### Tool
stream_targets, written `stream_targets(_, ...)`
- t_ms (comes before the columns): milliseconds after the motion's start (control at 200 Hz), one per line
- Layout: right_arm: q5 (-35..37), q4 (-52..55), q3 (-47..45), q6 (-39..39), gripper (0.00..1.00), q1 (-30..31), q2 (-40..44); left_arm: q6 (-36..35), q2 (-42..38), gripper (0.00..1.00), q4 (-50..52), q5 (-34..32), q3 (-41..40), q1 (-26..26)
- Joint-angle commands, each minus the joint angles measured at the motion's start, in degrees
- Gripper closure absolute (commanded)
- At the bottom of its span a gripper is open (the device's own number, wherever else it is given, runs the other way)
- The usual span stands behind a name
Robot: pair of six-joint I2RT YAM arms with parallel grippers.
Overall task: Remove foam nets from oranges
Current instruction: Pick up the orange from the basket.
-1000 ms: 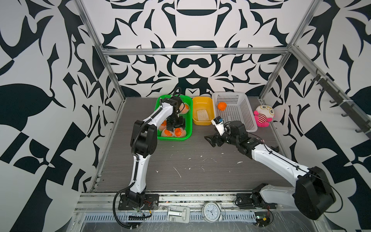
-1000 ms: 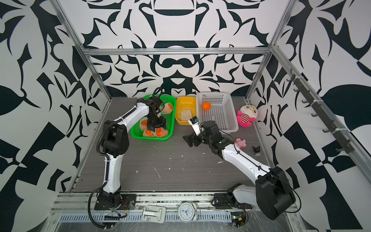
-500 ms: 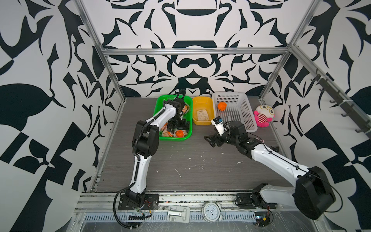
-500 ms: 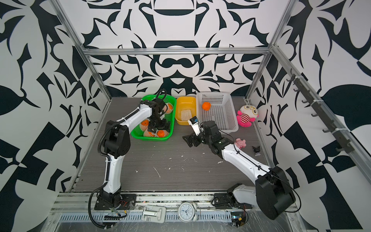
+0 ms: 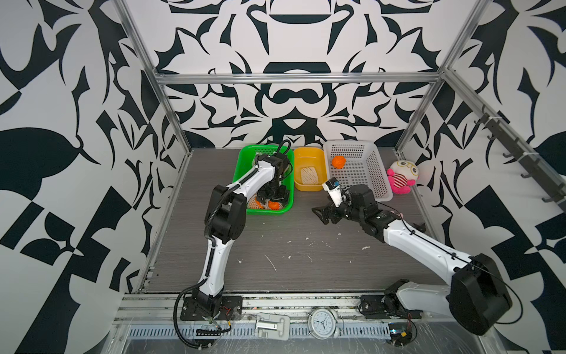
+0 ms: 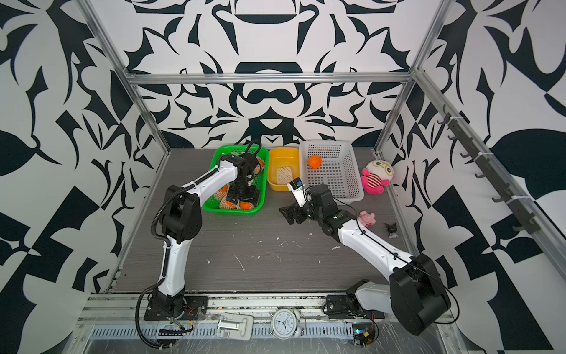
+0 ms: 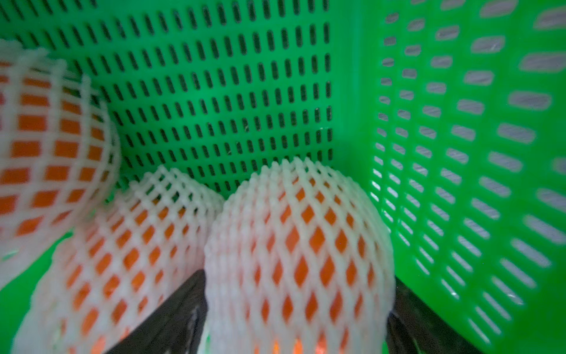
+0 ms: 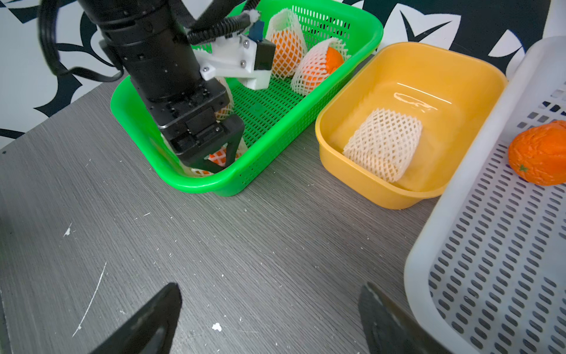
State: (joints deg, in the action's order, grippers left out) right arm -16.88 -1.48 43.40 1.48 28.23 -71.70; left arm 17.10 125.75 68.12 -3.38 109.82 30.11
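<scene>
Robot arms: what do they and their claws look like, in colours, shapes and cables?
The left arm and right arm have white tube-like links and bulky black joints, with a black cable along each. The left claw and right claw are black, with pointed triangular fingers. A white camera mount sits at each wrist.

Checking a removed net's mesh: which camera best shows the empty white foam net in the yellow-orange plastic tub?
The right wrist view: the empty white foam mesh net lies close and unobstructed in the yellow-orange plastic tub, its diamond holes sharp. Both top views show only a small pale patch. The left wrist view misses it.
</scene>
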Motion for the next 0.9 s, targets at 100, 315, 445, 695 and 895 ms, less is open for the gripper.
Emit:
stream_targets(100, 1.0, -0.2, 2.1, -0.5, 0.06, 0.2, 0.9, -0.8, 1.8, 0.04, 3.3, -0.9, 0.0, 0.2)
stream_targets(315, 1.5, 1.2, 2.9, -0.2, 0.06, 0.2, 1.7, -0.8, 3.1, 0.12, 2.5, 1.3, 0.8, 0.1)
stream_targets(445, 2.0, 2.1, 3.3, 0.4, 0.06, 0.2, 2.4, -0.7, 2.8, 0.24, 2.9, 0.0, 0.7, 0.0)
stream_targets(695, 2.0, 2.4, 4.2, 1.6, 0.06, 0.2, 2.4, -0.4, 0.8, 0.43, 5.8, -1.4, 2.8, -0.3)
stream_targets(895, 0.1, 1.9, 4.5, 5.1, 0.06, 0.2, 3.0, -0.3, -1.6, 0.46, 8.7, -1.4, 5.1, -1.1)
